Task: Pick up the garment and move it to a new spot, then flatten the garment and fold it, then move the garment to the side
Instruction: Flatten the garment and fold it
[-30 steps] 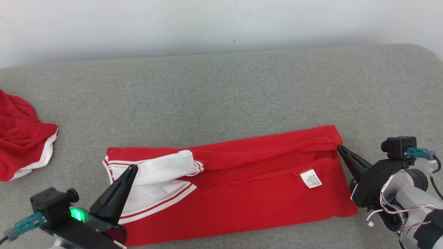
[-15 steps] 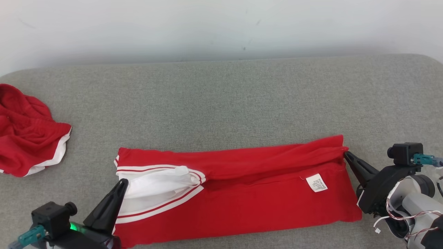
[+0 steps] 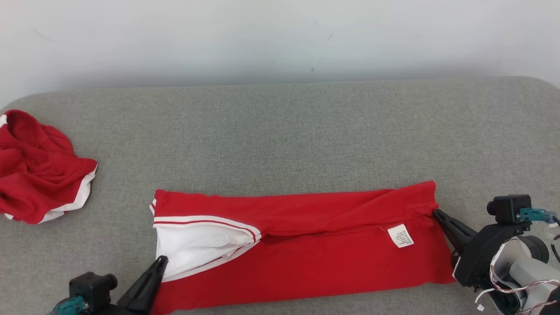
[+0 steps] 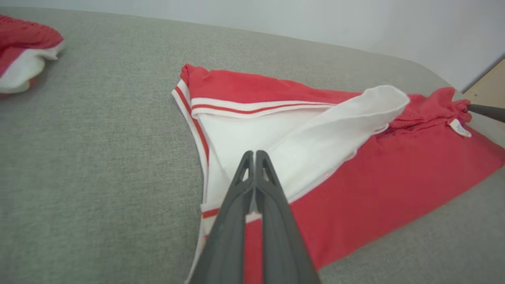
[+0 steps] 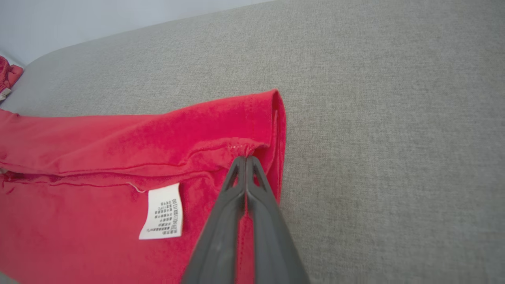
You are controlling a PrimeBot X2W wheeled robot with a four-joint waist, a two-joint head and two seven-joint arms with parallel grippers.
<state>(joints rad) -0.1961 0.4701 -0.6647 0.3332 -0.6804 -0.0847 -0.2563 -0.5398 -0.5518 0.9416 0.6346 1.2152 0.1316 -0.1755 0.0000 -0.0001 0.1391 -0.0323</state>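
Observation:
A red garment [image 3: 315,262] with white, red-striped trim lies folded into a long band on the grey cushioned surface [image 3: 280,140]. My left gripper [image 3: 162,260] is at its near left corner. In the left wrist view this gripper [image 4: 252,153] is shut, and a white flap [image 4: 339,122] runs from its tips up to the right. My right gripper [image 3: 435,213] is shut on the right hem. In the right wrist view the red cloth [image 5: 98,157] puckers at this gripper's tips [image 5: 245,157]. A white label [image 3: 400,236] lies near that end.
A second red garment with white trim [image 3: 39,183] lies crumpled at the surface's far left. A pale wall [image 3: 280,39] runs behind the far edge. The surface's right end curves off by my right arm [image 3: 516,262].
The camera has tilted, shifting the whole picture down. My left gripper has drawn back toward the near edge, and the raised white flap has sunk flatter. The far fold has smoothed out.

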